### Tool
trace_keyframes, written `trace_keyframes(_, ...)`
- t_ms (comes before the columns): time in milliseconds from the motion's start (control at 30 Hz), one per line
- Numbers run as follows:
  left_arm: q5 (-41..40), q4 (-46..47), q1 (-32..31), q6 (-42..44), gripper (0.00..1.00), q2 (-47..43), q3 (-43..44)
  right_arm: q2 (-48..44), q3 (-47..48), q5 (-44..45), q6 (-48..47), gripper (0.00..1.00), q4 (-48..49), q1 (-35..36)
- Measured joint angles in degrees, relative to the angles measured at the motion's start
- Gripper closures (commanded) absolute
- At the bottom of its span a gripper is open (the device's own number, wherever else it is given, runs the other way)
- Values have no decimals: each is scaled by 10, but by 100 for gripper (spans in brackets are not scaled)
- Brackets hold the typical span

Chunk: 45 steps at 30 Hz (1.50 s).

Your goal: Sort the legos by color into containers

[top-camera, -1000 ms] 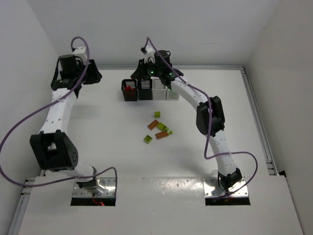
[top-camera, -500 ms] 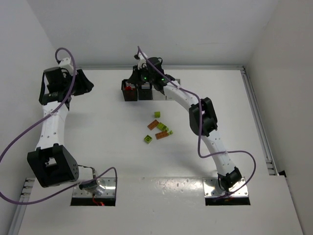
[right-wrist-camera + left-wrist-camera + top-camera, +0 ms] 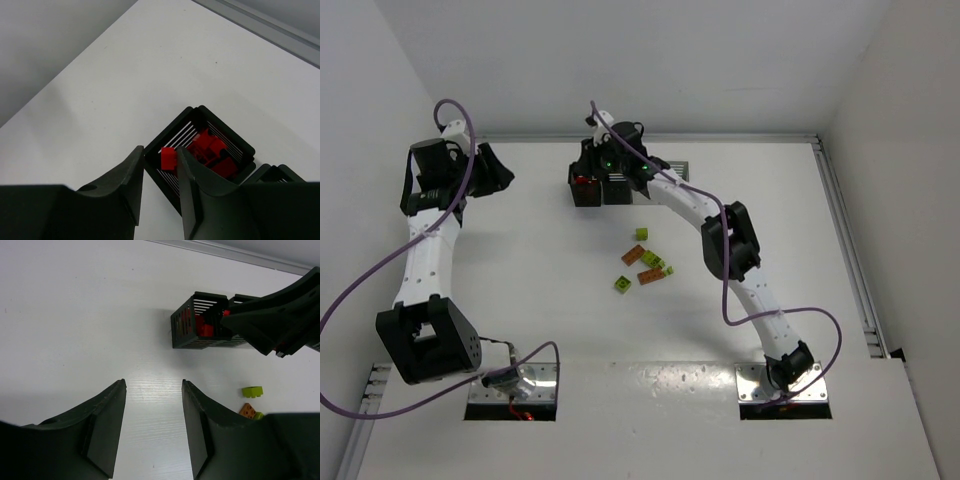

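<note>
My right gripper [image 3: 590, 172] hovers over the leftmost black bin [image 3: 584, 190], jaws apart. In the right wrist view [image 3: 159, 148] a red lego [image 3: 168, 158] sits at the tips against the right finger, clear of the left finger, over the bin's rim [image 3: 197, 111]. Several red legos [image 3: 215, 152] lie inside. My left gripper [image 3: 495, 170] is open and empty over bare table, left of that bin [image 3: 197, 322]. Loose yellow-green legos [image 3: 641, 234] and orange legos [image 3: 632, 255] lie mid-table. A second black bin [image 3: 616, 188] stands beside the first; the white bins are mostly hidden by my right arm.
The back wall runs just behind the bins. A raised rail [image 3: 845, 250] edges the table's right side. The left wrist view shows a yellow-green lego [image 3: 252, 391] and an orange one [image 3: 247, 410] to the right of its fingers.
My right gripper has moved slightly left over the black bins. My left arm swung to the front and left, then held still.
</note>
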Motion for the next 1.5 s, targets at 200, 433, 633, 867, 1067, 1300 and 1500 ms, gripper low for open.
trace_keyframes(200,6,5,0,-6,45,0,-4,0,0,9,-15,98,1,1)
trace_keyframes(433,10,5,0,-6,45,0,-4,0,0,20,-21,71,-2,3)
trace_keyframes(633,12,5,0,-6,45,0,-4,0,0,21,-27,71,-2,4)
trace_keyframes(867,23,5,0,-5,45,0,-4,0,0,25,-29,73,-2,4)
trace_keyframes(1067,34,-5,-40,50,46,-4,-6,-38,-47,16,-54,56,-54,0)
trace_keyframes(1300,21,-63,-186,176,46,-42,-39,-317,-319,3,-168,39,-159,-20)
trace_keyframes(1500,-18,-78,-236,204,46,-45,-70,-479,-453,-7,-212,40,-197,-46)
